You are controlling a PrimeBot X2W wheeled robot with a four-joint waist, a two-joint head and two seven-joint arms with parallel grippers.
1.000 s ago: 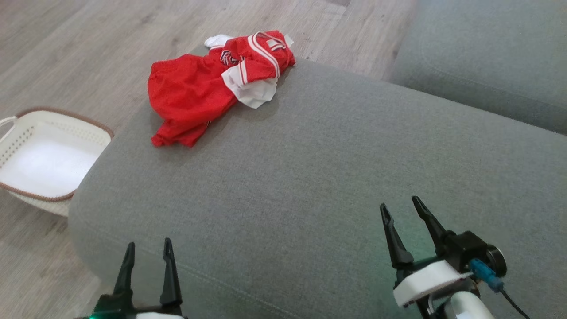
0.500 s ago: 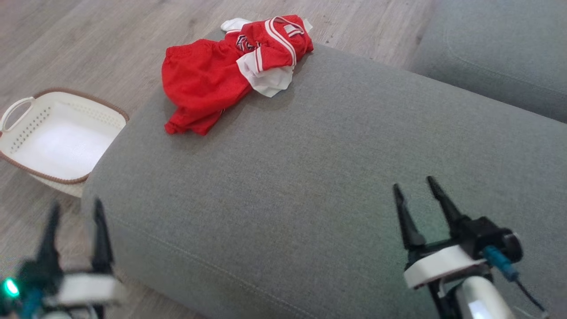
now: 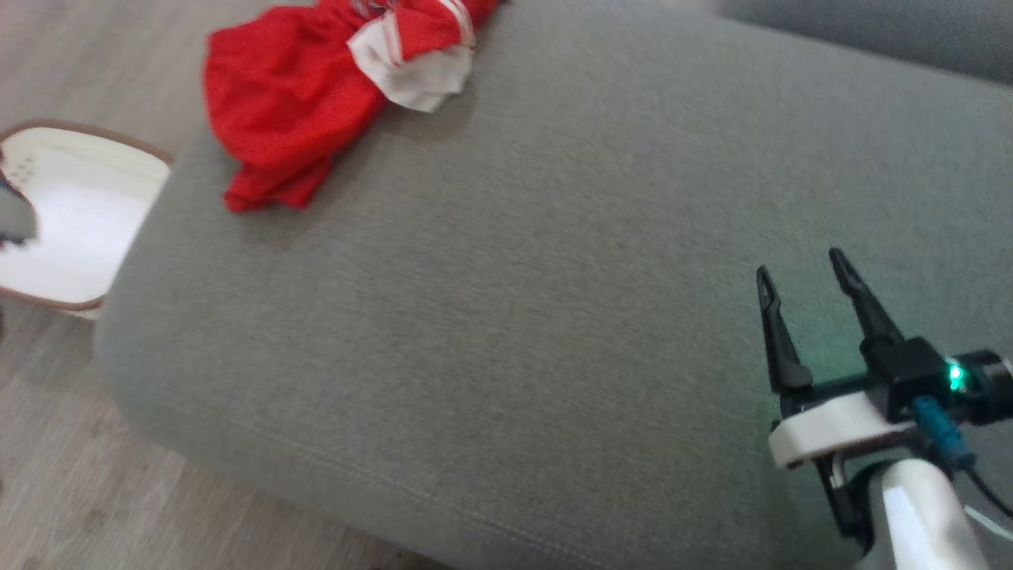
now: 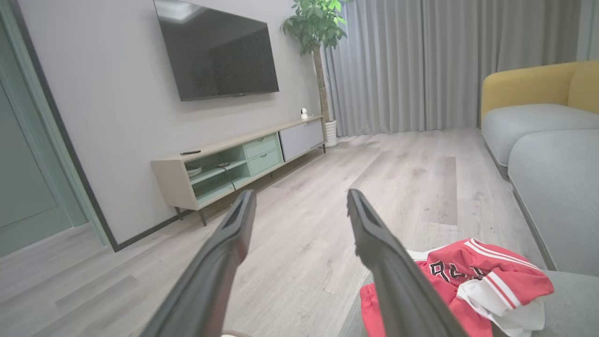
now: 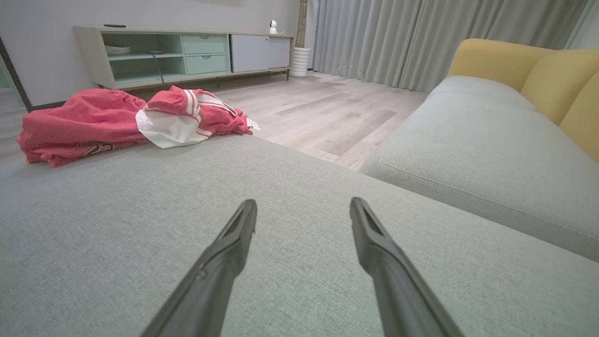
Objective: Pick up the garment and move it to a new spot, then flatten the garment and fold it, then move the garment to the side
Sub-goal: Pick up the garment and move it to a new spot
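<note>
A crumpled red garment with white trim lies at the far left corner of the grey sofa cushion. My right gripper hovers low over the near right part of the cushion, far from the garment, open with nothing between its fingers. From the right wrist the garment lies ahead to the left. My left gripper is open and empty, held off the cushion's left side and pointing across the floor. The garment sits just right of its right finger.
A white basket with a brown rim stands on the wooden floor left of the cushion. A second grey cushion with a yellow back lies to the right. A TV stand lines the far wall.
The head camera has swung, shifting the whole picture. My left gripper has left the lower left of the head view, moving leftward off the cushion. The garment lies as before.
</note>
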